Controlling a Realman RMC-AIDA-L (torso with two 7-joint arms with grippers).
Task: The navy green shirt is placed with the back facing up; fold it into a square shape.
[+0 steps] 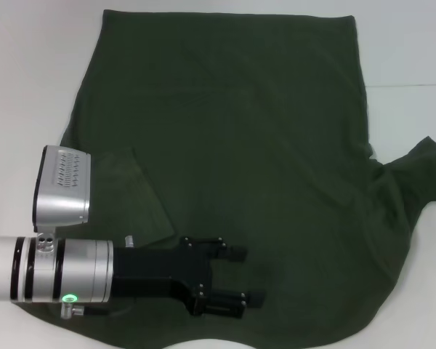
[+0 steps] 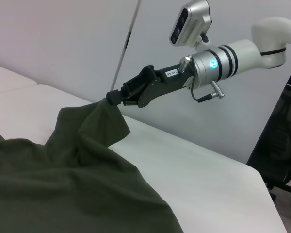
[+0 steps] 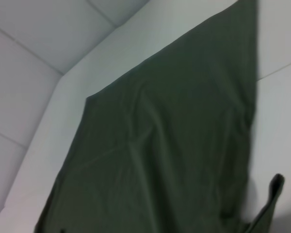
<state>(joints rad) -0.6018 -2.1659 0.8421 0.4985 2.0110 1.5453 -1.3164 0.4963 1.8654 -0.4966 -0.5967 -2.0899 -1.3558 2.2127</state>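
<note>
white table (image 1: 29,73), navy green shirt (image 1: 240,145) spread flat — back up

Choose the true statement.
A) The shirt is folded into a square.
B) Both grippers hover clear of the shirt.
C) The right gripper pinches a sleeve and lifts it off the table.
C: in the left wrist view the right gripper is shut on a raised sleeve of the navy green shirt.
</note>
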